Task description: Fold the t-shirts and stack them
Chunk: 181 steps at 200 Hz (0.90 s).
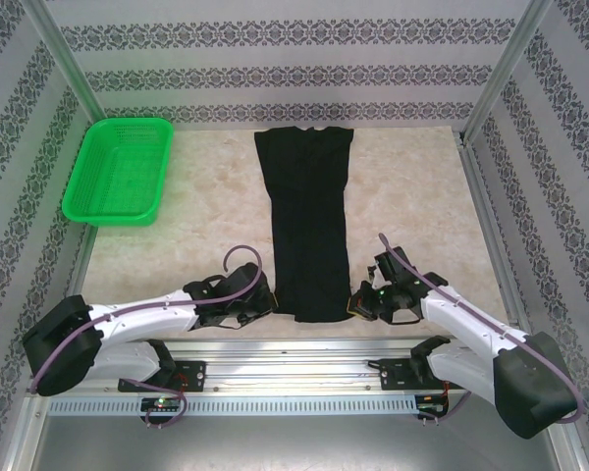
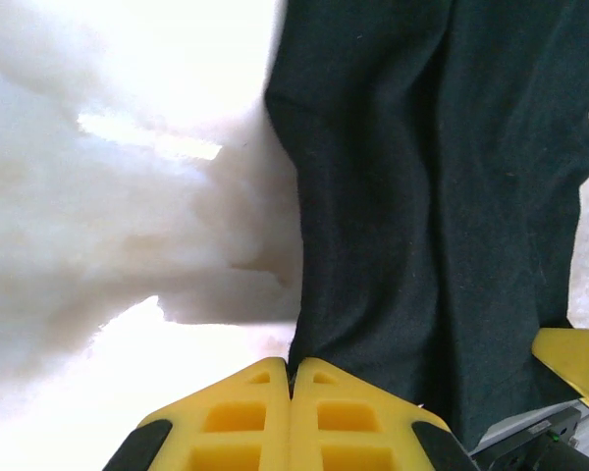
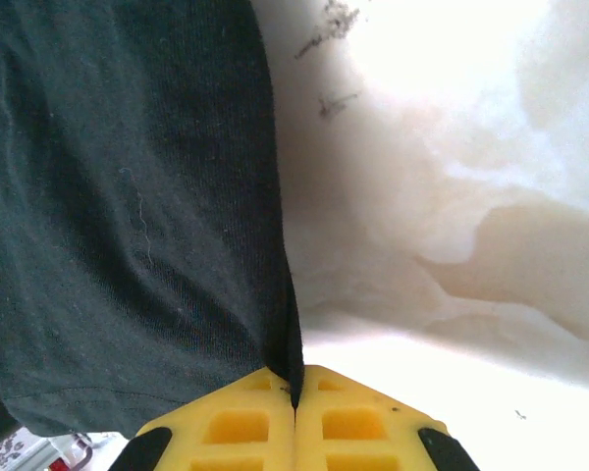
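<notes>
A black t-shirt (image 1: 309, 221) lies on the table as a long narrow strip, sides folded in, running from the back centre to the near edge. My left gripper (image 1: 265, 302) is at its near left corner, shut on the fabric edge (image 2: 296, 353). My right gripper (image 1: 357, 302) is at the near right corner, shut on the fabric edge (image 3: 293, 373). In each wrist view the yellow fingers (image 2: 245, 417) (image 3: 363, 422) meet with black cloth pinched between them. No logo or tag shows.
A green mesh basket (image 1: 120, 169) stands at the back left of the marble-pattern table (image 1: 422, 206). Patterned walls and metal posts enclose the table. A metal rail (image 1: 285, 363) runs along the near edge by the arm bases.
</notes>
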Available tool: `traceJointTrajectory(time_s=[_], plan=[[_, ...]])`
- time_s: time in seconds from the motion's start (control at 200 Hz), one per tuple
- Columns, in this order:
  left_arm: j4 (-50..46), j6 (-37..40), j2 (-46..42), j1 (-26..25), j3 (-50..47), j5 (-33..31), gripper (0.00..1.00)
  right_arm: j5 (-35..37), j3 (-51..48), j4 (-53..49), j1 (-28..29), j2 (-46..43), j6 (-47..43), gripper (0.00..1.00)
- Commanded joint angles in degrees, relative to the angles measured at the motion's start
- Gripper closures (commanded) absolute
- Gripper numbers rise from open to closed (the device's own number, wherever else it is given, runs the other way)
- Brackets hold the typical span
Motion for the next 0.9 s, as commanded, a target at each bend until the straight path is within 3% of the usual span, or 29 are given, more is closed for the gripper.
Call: traceJointTrajectory(time_s=[0.0,0.185,0.47,0.739,0.899], plan=[[-5.02,-1.66,-2.41,-0.11,-2.08,-2.83,1.0,1.6,-1.6,-5.17,-0.63,-1.37,-0.36,0.99],[-7.36,-2.02,-6.05,-0.58,-2.65,-3.67,1.0,1.18,-2.21,-6.23,-0.63,-4.77,0.92,0.99],[-11.48,1.48,-4.42,-0.44,8.14,-2.65,1.0,1.76,7.46,-12.19,-0.83,-3.49,0.61,0.99],[-20.7,6.65,-6.46,5.37,18.57,-1.89,1.0,1.57,24.05,-19.84,-4.79,2.26,-4.14,0.98],[-21.77,11.04,-4.35,12.24,23.46,1.56,1.0,1.17,33.05,-20.97,-7.35,9.61,-8.44,0.98]])
